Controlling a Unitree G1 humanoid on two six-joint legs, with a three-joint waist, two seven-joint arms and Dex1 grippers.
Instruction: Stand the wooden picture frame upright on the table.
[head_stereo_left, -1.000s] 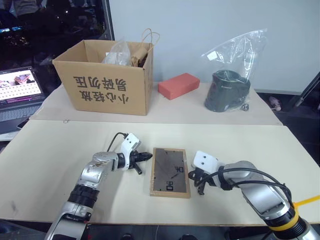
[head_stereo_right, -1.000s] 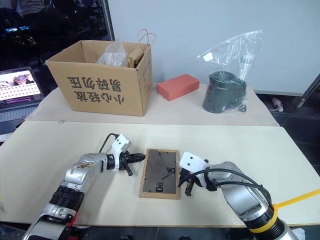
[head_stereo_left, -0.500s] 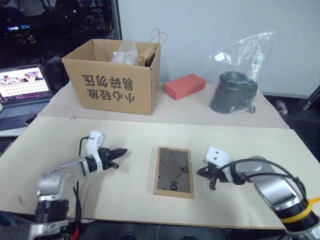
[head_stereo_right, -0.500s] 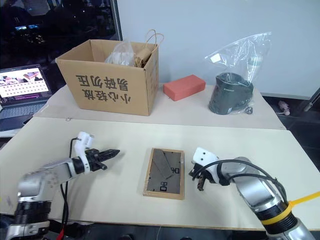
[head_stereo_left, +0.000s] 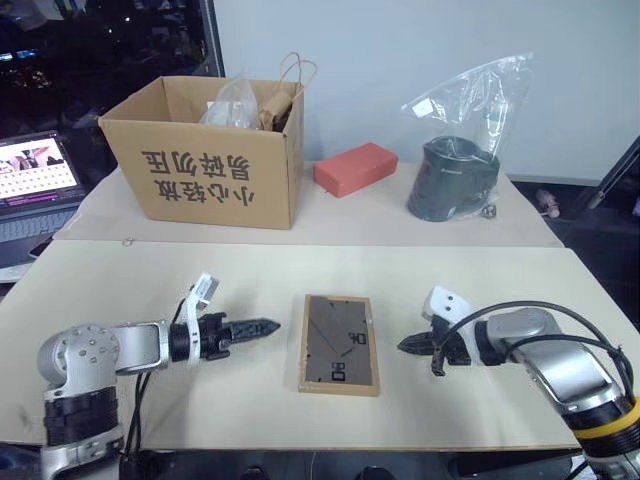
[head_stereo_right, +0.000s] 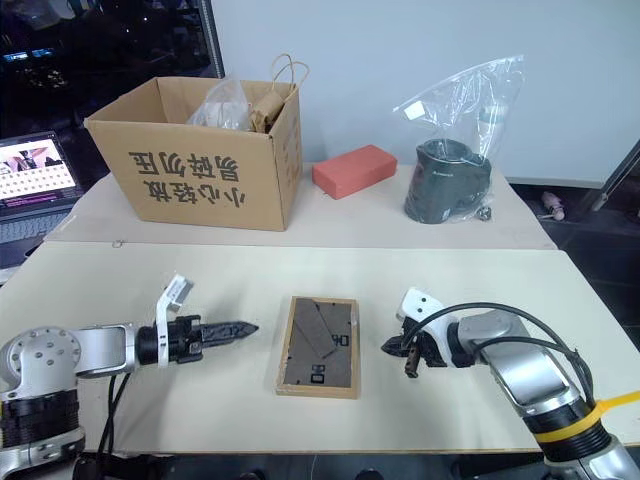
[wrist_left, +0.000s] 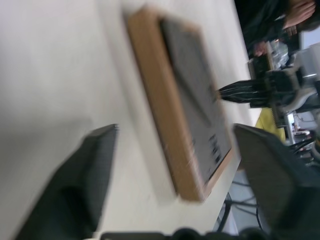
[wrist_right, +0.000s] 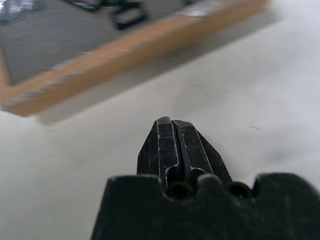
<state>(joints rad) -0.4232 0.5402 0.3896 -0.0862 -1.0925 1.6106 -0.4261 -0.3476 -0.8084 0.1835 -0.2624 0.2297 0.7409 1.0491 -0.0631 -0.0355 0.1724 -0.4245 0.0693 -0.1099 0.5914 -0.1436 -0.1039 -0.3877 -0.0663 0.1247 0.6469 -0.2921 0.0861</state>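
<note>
Left eye view: wooden picture frame (head_stereo_left: 340, 343) lying flat, dark back panel up, near the middle of the table's (head_stereo_left: 300, 270) front edge. Left gripper (head_stereo_left: 262, 326) aimed at the frame's left edge from beside it, not touching; from this side, impossible to tell the spread of its fingers. Right gripper (head_stereo_left: 408, 346) pointing at the frame's right edge, also apart from it. Along the back edge: cardboard box (head_stereo_left: 205, 165) toward the left corner, red block (head_stereo_left: 356, 169) mid-way, bagged dark object (head_stereo_left: 455, 178) further right. Laptop (head_stereo_left: 35, 190) off the left side.

Right eye view: same layout; frame lying between the two grippers, untouched by either.

Left wrist view: fingers (wrist_left: 85, 180) splayed wide and empty, with the frame's near long edge framed between them, some way ahead.

Right wrist view: fingers (wrist_right: 170, 145) clenched tight together on nothing, tip aimed at the bare table just short of the frame's wooden rim.

Risks from here: with the frame flat on a smooth top, any push from one side alone likely to slide it rather than lift it. Thin rim offering little to catch; a pinch set too shallow liable to slip off. Once tipped up, a fall forward or back if let go before the stand on the back is bearing.
</note>
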